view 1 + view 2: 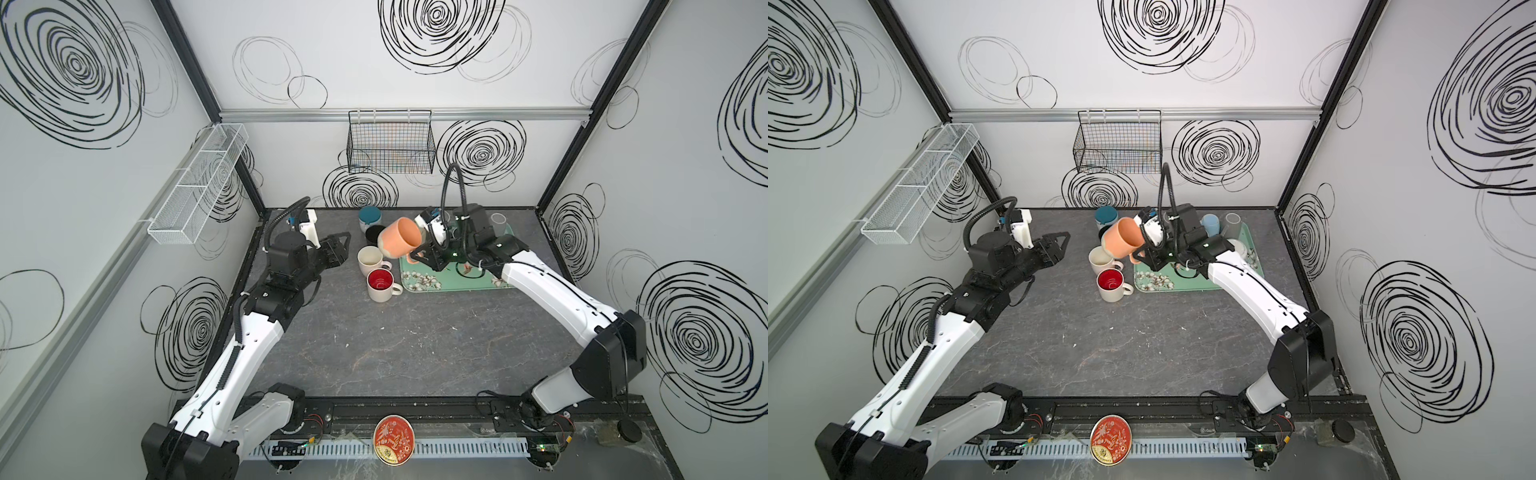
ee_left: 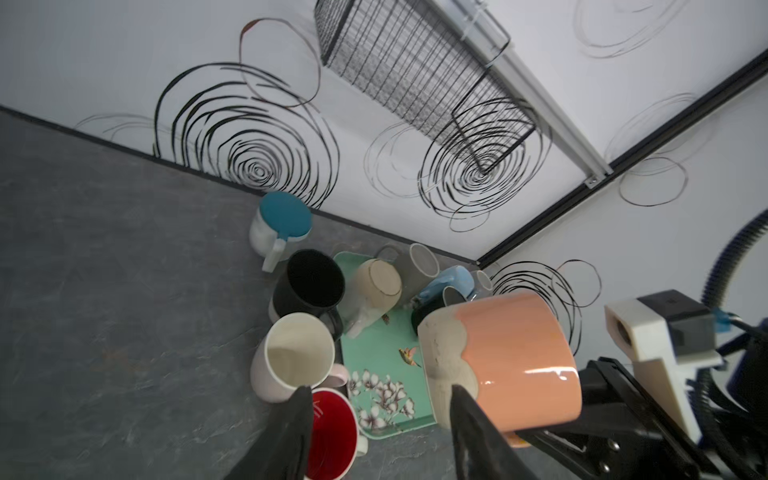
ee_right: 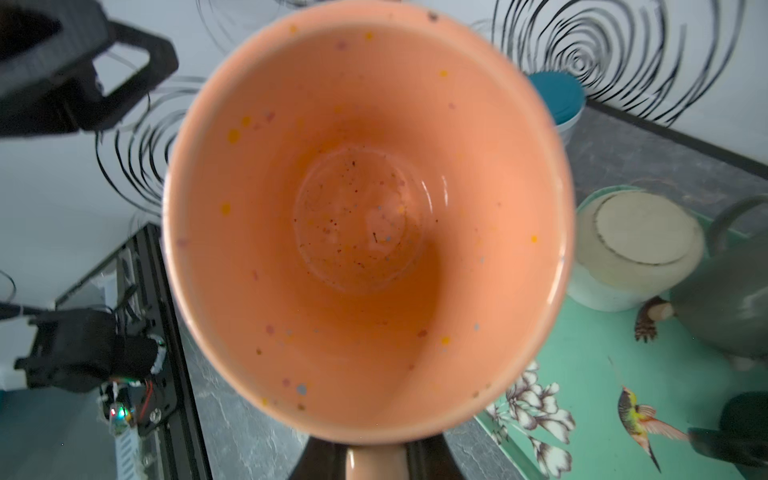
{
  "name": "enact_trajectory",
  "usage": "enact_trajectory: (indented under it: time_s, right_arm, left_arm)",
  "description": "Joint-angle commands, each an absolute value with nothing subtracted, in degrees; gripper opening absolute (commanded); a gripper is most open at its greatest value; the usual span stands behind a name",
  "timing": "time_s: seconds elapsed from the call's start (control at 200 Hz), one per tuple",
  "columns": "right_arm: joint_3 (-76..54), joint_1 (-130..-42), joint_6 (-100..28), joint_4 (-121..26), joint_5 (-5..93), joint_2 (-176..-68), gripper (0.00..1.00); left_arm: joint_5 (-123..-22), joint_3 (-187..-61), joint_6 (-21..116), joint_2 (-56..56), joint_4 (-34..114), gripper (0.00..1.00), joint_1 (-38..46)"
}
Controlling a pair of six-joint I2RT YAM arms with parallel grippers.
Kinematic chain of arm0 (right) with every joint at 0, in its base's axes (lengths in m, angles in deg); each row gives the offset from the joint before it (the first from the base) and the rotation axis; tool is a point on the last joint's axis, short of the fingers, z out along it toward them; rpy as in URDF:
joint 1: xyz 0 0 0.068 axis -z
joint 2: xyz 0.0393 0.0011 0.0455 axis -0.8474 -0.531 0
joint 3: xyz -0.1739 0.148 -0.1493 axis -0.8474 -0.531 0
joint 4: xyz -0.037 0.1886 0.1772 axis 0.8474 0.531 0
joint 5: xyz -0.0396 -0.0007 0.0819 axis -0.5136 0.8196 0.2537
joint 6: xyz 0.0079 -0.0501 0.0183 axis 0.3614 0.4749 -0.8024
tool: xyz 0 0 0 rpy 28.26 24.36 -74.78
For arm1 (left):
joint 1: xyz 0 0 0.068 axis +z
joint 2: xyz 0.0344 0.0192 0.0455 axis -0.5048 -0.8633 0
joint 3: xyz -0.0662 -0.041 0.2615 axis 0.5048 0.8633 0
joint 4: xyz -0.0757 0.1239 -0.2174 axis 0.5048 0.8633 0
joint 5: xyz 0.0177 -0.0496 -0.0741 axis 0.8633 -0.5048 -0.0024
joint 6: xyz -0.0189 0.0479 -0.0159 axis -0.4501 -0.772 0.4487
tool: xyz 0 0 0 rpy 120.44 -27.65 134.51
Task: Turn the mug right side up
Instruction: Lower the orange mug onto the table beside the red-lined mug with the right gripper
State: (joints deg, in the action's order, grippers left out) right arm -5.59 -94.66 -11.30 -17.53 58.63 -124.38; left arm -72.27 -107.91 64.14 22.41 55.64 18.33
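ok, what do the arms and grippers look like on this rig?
Left arm and right arm: white shell links, black joints and bases. A black corrugated hose loops over each wrist, by a white camera housing. Left gripper and right gripper: black, open-frame triangular fingers.

tray [image 1: 451, 283]: green, floral | wire basket [image 1: 390, 143]: black, hanging at rear | red tin [image 1: 393, 439]: front edge

The dark marbled table [image 1: 415, 345] is carrying a green floral tray [image 1: 440, 286] at the back, and four mugs are sitting just left of it: teal-topped mug [image 1: 370, 217], black mug [image 1: 374, 233], cream mug [image 1: 370, 258], red-lined mug [image 1: 379, 282] upright.
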Motion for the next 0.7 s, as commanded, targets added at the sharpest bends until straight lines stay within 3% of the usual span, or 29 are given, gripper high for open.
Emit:
enact_trajectory:
  time_s: [0.0, 0.245, 0.695]
  right_arm:
    - [-1.1, -101.1, 5.7, -9.7, 52.8, -125.4, 0.00]
    - [-0.2, -110.5, 13.8, -5.1, 39.6, -131.0, 0.00]
    - [3.6, -112.3, 15.3, -2.6, 32.3, -141.0, 0.00]
  left_arm:
    - [-70.2, -107.8, 63.2, 21.5, 62.6, 0.56, 20.3]
    - [-68.9, -104.8, 65.1, 21.3, 65.5, 0.56, 22.8]
    - [-76.6, -101.0, 66.5, 18.5, 63.5, 0.56, 25.3]
